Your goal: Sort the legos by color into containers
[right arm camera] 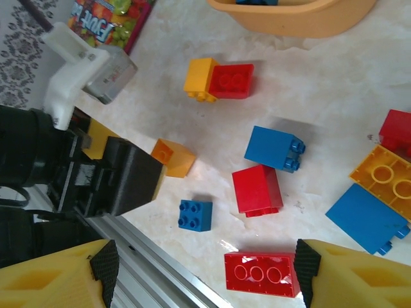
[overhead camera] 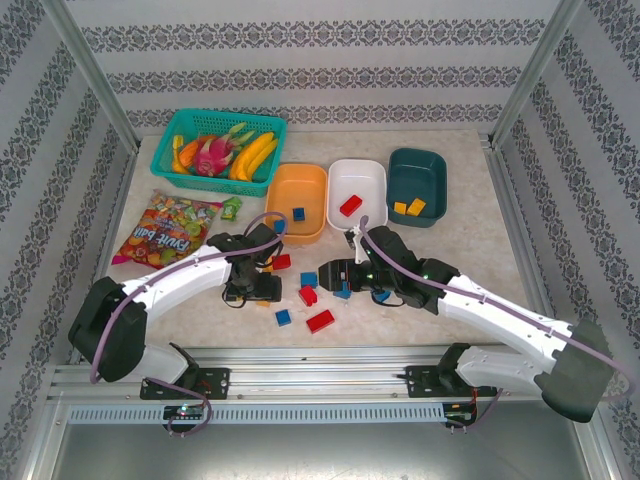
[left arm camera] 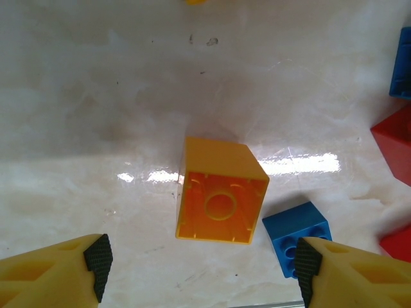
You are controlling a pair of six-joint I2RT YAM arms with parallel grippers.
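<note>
With the left gripper's (left arm camera: 200,273) fingers (left arm camera: 97,260) standing apart and empty, the small yellow-orange hollow plastic brick (left arm camera: 220,190) is standing upside down on the pale desk (left arm camera: 96,96) just beside a blue brick (left arm camera: 298,234), probably handling as light, stiff and slick, and inviting a grip across opposite flat walls.

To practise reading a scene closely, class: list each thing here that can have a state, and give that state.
left gripper, open, holding nothing
right gripper, open, holding nothing
orange brick, loose, standing upside down, hollow underside showing
orange tray, holds two blue bricks
white tray, holds one red brick
dark teal tray, holds two yellow bricks
mesh basket, full of fruit
</note>
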